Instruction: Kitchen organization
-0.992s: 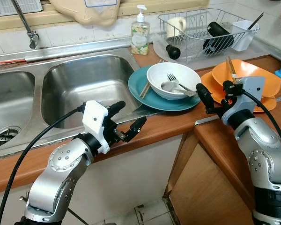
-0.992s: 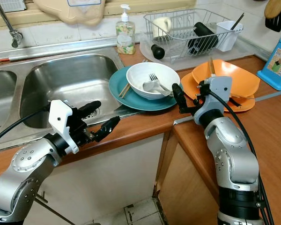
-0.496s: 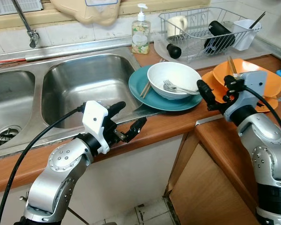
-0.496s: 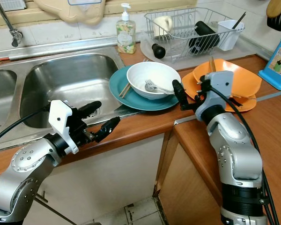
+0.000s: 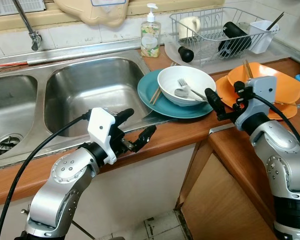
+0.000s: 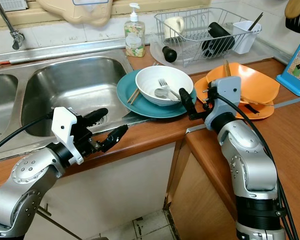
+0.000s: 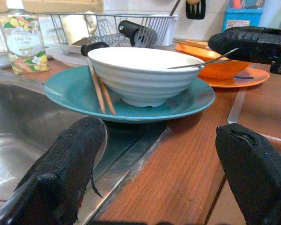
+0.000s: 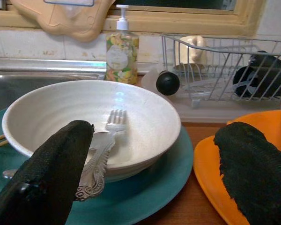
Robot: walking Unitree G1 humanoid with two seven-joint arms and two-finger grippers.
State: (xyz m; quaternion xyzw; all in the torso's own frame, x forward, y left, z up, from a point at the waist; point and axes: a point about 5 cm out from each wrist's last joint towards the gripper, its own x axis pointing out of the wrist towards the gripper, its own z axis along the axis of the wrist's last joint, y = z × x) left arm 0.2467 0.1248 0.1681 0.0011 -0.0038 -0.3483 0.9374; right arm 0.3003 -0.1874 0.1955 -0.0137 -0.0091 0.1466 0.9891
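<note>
A white bowl [image 5: 185, 85] sits on a teal plate [image 5: 157, 101], which rests on a wooden desk [image 5: 180, 131] at the right edge of a steel sink [image 5: 85, 90]. Taking the bowl as the landmark: a silver fork [image 8: 103, 150] and a spoon lie inside it, the fork's tines toward the far wall and its handle running over the near rim, toward the robot's right arm. Two wooden chopsticks [image 7: 101, 89] lie on the plate just beside the bowl, on the sink side. Orange plates [image 5: 270, 82] are stacked to the right of the bowl, a soap bottle [image 5: 149, 34] stands behind it, and a wire dish rack [image 5: 220, 30] sits behind and to the right.

The right tool [image 5: 221, 98] hovers just at the bowl's right rim, fingers released and spread apart, holding nothing. In its wrist view one finger is beside the fork handle and the other over the orange plates, so the handle lies close to that finger, pointing nearly toward the wrist.

The left tool [image 5: 136, 129] is well in front of the bowl, near the front edge of the desk by the sink, also released and empty.

The right arm is plainly the nearer one. A likely next move is to close on the fork handle, which already sits between the fingers.
</note>
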